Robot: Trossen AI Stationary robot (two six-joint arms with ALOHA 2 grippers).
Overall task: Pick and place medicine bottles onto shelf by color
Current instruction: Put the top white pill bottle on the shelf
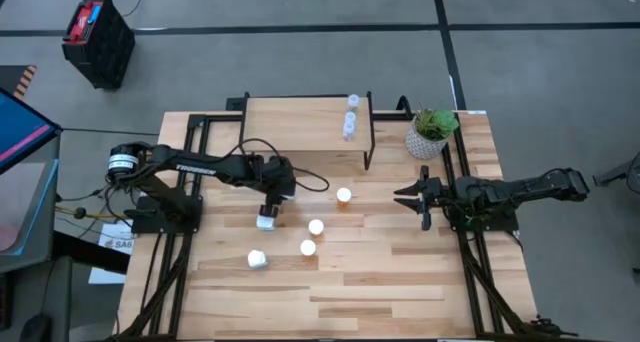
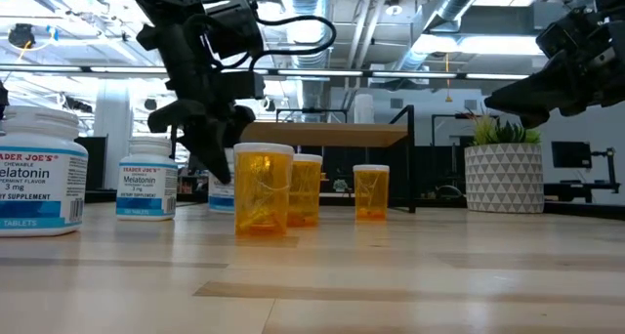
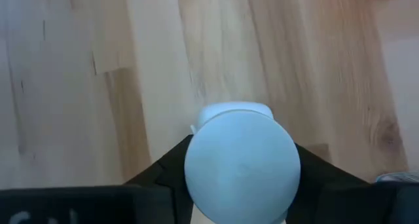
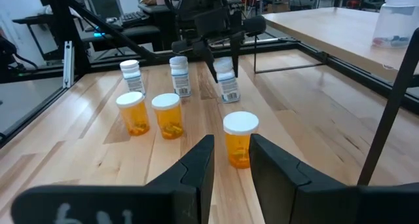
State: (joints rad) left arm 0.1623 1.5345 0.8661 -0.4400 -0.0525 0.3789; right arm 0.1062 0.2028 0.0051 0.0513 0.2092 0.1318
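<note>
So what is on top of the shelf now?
Three clear bottles stand in a row near one end of the shelf; the rest of its top is bare. What lies under the shelf is covered.

L arm: I have it stretched from its left-edge base toward centre, wrist bent down | L gripper [image 1: 266, 218]: pointing down at a slant, low over the worktop, a dark finger on each side of a white bottle [image 4: 226, 80] | R arm: reaching inward from the right | R gripper [image 1: 412, 198]: raised, level, fingers slightly apart, holding nothing
</note>
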